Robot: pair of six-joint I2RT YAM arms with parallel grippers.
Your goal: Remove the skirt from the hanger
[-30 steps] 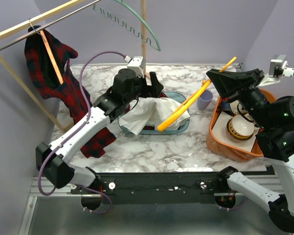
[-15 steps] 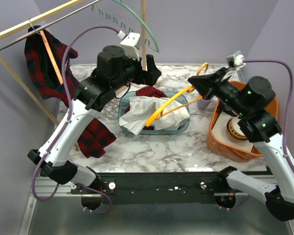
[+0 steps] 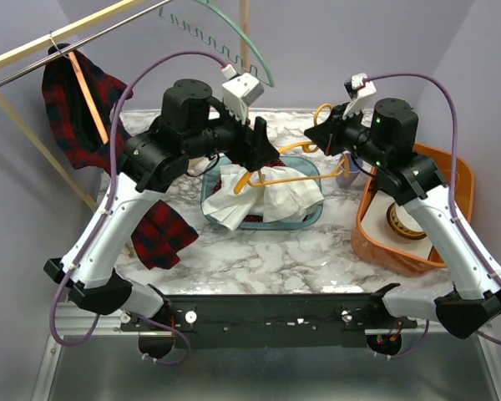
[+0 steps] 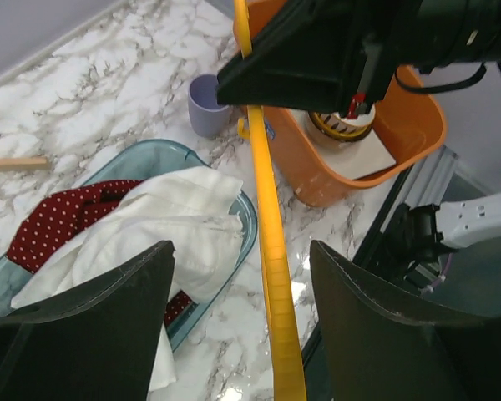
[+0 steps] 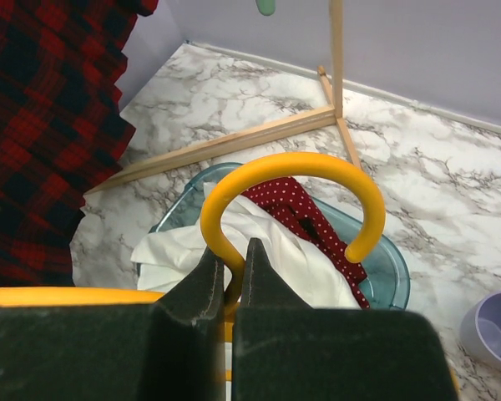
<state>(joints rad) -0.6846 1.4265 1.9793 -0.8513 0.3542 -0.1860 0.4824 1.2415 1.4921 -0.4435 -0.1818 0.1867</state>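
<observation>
Fingers (image 5: 196, 288) of the right gripper (image 5: 232, 255) are pinched tight on the root of the hook of the yellow hanger (image 5: 294, 165), so the frame hangs level over the basin, pinned at one fixed point. The left gripper (image 4: 240, 251) has its jaws wide apart, one on each side of the hanger's long bar and touching neither face. Judging by that straddle, it is lined up to close on the bar or slide along it.

The white skirt (image 4: 163, 225) lies bunched in the teal basin (image 4: 163, 154), directly below the hanger. In the overhead view the bar's lower end sits over the cloth, but I cannot tell whether any fold is caught on it or the garment is already free. A red dotted cloth (image 4: 67, 217) is under the skirt in the same basin.

Further out on the marble table (image 3: 259, 251), a lilac cup (image 4: 206, 104) stands just beside the basin, and an orange bin (image 3: 459, 167) sits to the right. A plaid garment (image 3: 67, 109) hangs from the rail (image 3: 33, 63) at far left, close by the left arm.
</observation>
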